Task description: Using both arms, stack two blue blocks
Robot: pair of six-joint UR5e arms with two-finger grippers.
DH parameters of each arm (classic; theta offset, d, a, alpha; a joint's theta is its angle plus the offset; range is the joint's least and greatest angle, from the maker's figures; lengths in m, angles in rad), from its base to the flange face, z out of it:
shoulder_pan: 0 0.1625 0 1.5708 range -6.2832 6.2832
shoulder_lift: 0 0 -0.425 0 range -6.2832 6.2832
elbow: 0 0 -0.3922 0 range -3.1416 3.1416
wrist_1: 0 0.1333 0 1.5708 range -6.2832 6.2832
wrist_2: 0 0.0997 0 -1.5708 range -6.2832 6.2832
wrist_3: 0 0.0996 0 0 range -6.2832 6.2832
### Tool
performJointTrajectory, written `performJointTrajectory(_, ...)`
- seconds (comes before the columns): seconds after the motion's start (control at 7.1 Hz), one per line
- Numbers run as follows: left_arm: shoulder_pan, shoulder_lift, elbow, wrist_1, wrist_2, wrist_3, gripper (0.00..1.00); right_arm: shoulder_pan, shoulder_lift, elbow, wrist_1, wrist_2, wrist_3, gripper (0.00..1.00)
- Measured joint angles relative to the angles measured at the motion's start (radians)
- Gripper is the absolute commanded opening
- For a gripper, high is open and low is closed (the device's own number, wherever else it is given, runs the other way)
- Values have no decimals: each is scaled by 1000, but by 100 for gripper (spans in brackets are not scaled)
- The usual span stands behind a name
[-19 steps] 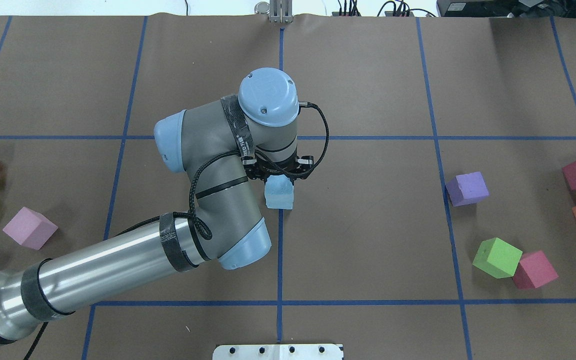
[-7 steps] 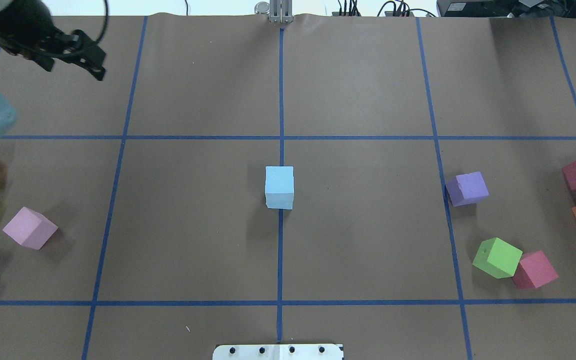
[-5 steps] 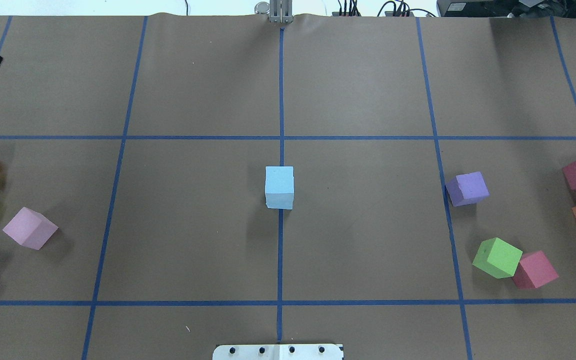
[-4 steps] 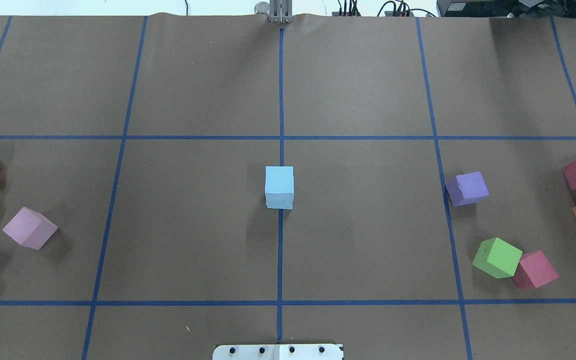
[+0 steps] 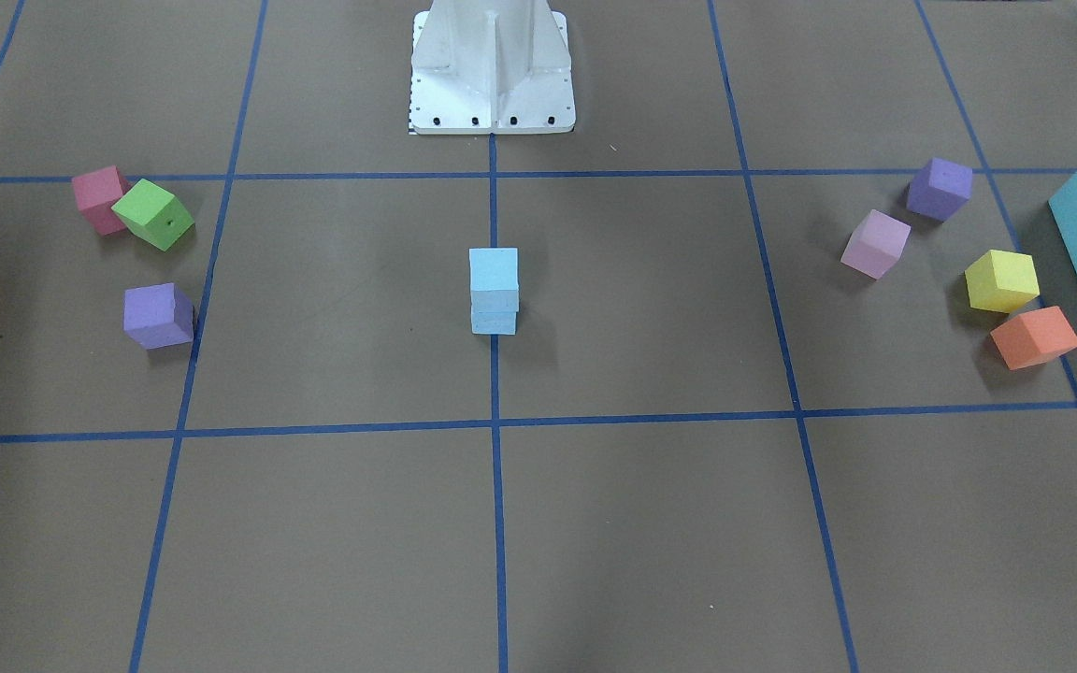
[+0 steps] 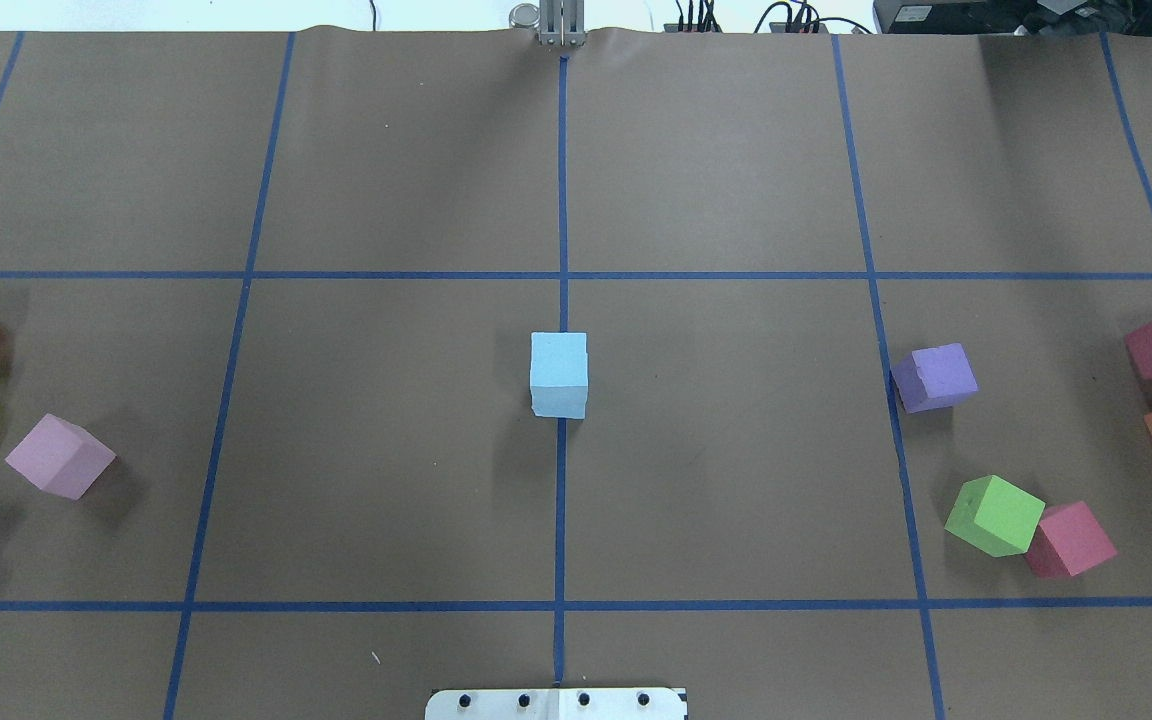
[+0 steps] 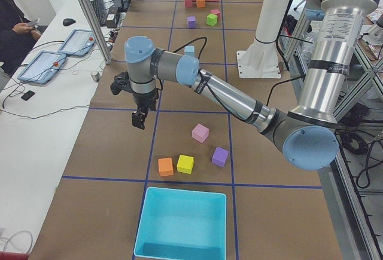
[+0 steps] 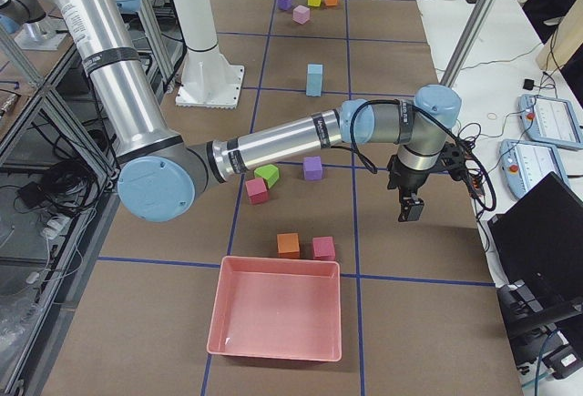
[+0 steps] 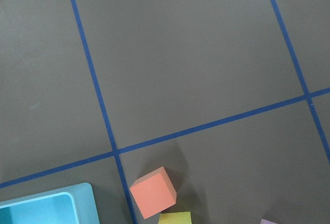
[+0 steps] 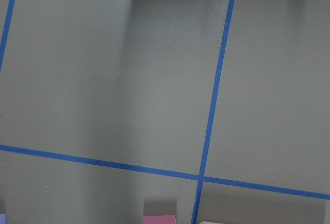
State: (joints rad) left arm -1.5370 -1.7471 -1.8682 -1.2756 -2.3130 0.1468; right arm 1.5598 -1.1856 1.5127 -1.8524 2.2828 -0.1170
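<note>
Blue blocks (image 5: 494, 271) stacked far from all table (image 5: 314, 523) edges; left jaws, right jaws stand wide open.

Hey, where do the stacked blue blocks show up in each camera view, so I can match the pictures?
Exterior front-facing: blue stack at centre, both cubes visible.
Overhead exterior: blue stack at centre, seen from above.
Exterior left: blue stack small, upper middle.
Exterior right: blue stack upper middle.
Left wrist-mounted: not in it.
Right wrist-mounted: not in it.
Landmark: the white base plate; the stack sits on the tape line running straight out from it.
</note>
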Motion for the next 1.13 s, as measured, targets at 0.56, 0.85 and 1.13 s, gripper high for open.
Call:
performJointTrajectory(0.56, -14, 153, 114, -277, 1, 22, 98, -7, -14, -1, 1, 0, 7, 100)
performJointTrajectory(0.85, -22, 162, 152, -330, 1, 24, 98, -9, -20, 6, 28, -4, 4, 100)
performJointTrajectory(1.13, -26, 162, 161, -337, 2, 20, 98, -17, -67, -4, 158, -10, 10, 100)
